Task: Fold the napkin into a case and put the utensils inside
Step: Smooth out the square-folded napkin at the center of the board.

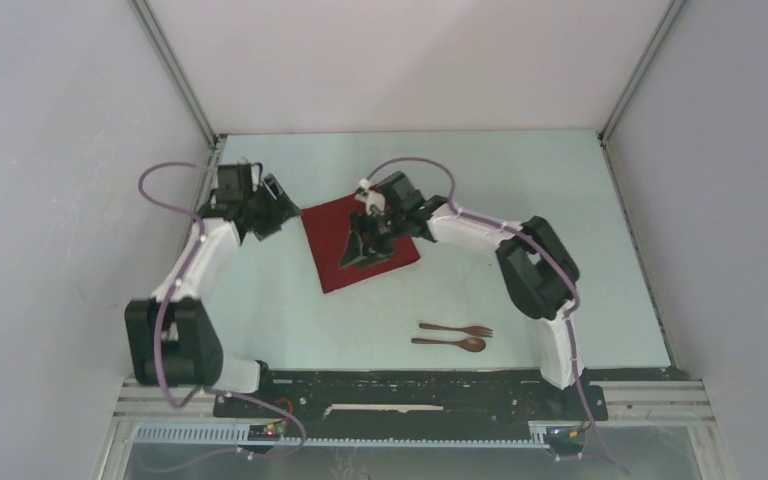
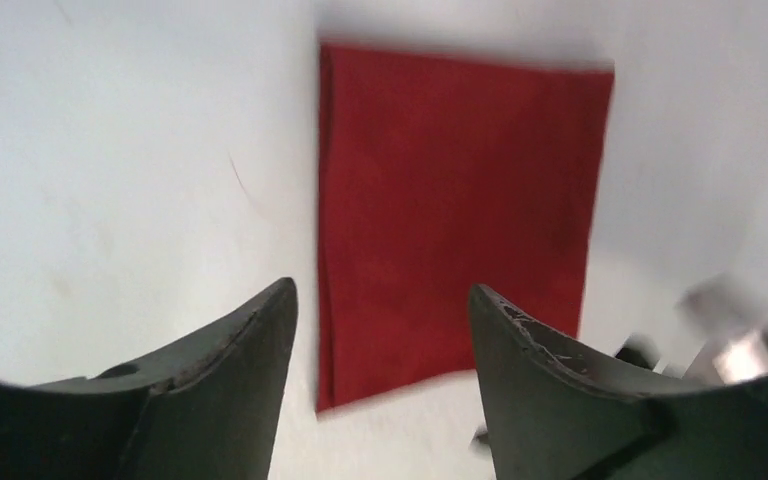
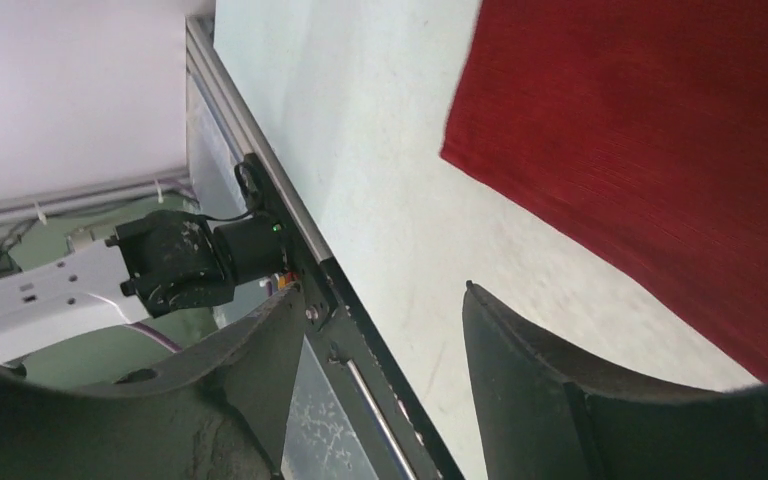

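Note:
The dark red napkin [image 1: 328,252] lies flat on the table as a folded rectangle, left of centre. In the left wrist view the napkin [image 2: 455,200] is ahead of my left gripper [image 2: 380,295], which is open with nothing between its fingers. From above, the left gripper [image 1: 278,215] hangs just off the cloth's left edge. My right gripper [image 1: 365,250] hovers over the middle of the cloth. It is open and empty [image 3: 380,295], with the napkin [image 3: 660,130] at the upper right. The brown fork [image 1: 457,329] and spoon [image 1: 450,343] lie side by side nearer the front.
The pale table [image 1: 520,200] is walled by white panels with metal corner posts [image 1: 175,75]. A black rail [image 1: 410,385] runs along the near edge between the arm bases. The left arm's base [image 3: 180,260] shows in the right wrist view.

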`<move>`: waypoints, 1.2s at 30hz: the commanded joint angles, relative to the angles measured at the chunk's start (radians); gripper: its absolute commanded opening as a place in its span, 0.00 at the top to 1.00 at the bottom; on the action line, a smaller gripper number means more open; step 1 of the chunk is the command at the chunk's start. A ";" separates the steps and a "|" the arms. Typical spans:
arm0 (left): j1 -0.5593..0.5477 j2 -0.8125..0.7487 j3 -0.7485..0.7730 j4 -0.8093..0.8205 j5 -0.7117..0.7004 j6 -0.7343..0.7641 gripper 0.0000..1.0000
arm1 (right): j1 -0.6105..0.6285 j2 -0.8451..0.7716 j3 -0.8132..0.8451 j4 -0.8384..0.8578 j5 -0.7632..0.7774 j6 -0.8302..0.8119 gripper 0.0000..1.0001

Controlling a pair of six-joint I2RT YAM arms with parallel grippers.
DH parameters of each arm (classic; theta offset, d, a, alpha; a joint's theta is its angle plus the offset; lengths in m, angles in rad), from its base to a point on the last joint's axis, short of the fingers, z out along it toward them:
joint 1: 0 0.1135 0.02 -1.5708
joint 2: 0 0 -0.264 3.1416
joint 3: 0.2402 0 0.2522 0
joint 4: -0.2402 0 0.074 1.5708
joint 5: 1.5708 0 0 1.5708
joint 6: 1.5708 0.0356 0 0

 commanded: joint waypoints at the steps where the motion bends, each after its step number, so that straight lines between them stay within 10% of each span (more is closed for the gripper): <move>1: -0.149 -0.199 -0.258 -0.074 0.034 -0.112 0.41 | -0.105 -0.171 -0.108 -0.056 0.051 -0.083 0.33; 8: -0.269 -0.322 -0.541 0.088 0.007 -0.349 0.57 | -0.165 -0.191 -0.165 -0.062 0.063 -0.094 0.35; 36: -0.291 -0.109 -0.481 0.189 0.020 -0.319 0.70 | -0.175 -0.203 -0.231 0.008 0.048 -0.076 0.37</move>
